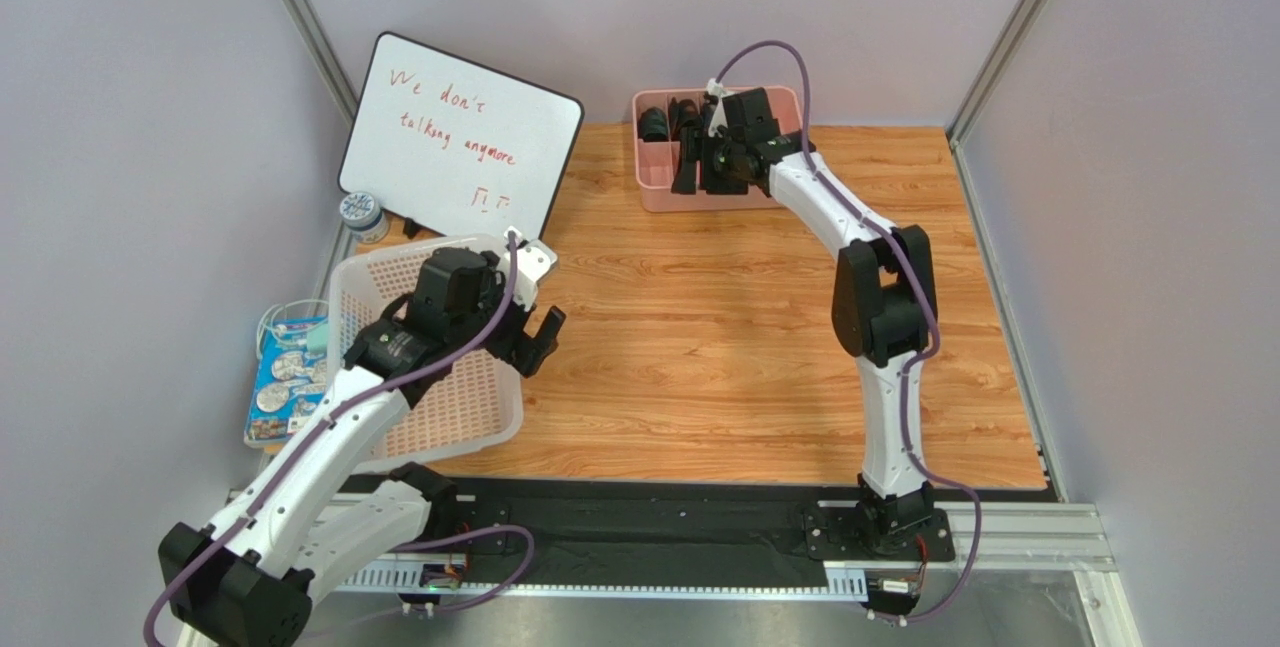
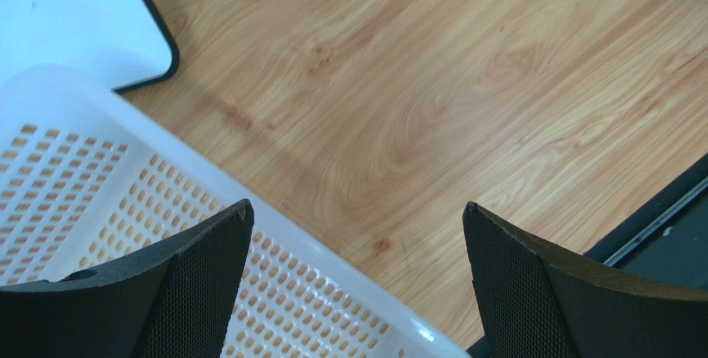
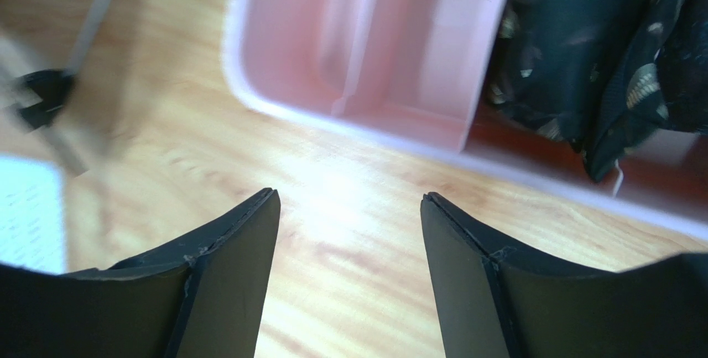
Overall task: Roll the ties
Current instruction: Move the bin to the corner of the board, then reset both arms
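while the left pincer (image 2: 357,206) gapes wide above the basket (image 2: 125,184), the right pincer (image 3: 349,194) stands open, empty, near the ties (image 3: 573,43).

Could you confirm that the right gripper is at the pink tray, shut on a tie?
Not quite: the right gripper is at the pink tray, but open and empty; the right wrist view shows the ties lying in the tray.
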